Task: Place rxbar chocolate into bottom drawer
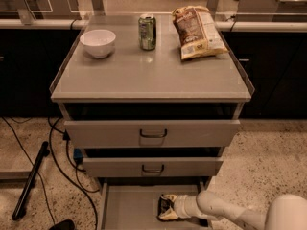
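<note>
Nearest, the gripper (165,208) sits inside the open bottom drawer (129,206), its jaws apparently closed on the rxbar chocolate (166,203) low over the floor. This looks like the placing step, so next the jaws must release and the gripper withdraw upward, clear of the closed drawers and the tabletop (144,75) beyond.

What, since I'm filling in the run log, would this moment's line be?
stage: placing | gripper: inside open bottom drawer | chocolate bar: at gripper tip, over drawer floor | top: bowl, can, chip bag
</note>
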Robot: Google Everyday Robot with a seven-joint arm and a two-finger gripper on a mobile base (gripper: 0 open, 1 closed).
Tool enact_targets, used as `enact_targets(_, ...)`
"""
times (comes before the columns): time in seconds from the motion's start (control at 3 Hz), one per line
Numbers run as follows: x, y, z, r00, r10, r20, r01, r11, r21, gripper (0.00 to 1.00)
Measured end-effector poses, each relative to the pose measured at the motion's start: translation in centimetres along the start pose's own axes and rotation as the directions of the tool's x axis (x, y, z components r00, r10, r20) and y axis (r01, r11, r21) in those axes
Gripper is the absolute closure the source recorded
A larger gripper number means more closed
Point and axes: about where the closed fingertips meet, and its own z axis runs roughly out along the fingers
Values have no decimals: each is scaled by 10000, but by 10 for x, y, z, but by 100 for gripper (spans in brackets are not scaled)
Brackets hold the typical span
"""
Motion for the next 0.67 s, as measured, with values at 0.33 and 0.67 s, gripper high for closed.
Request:
enact_targets(0.33,6,-9,24,9999,-161,32,161,9996,-230,100)
enact_targets(0.67,13,-12,47,9996,-289,22,290,9981,-548,100)
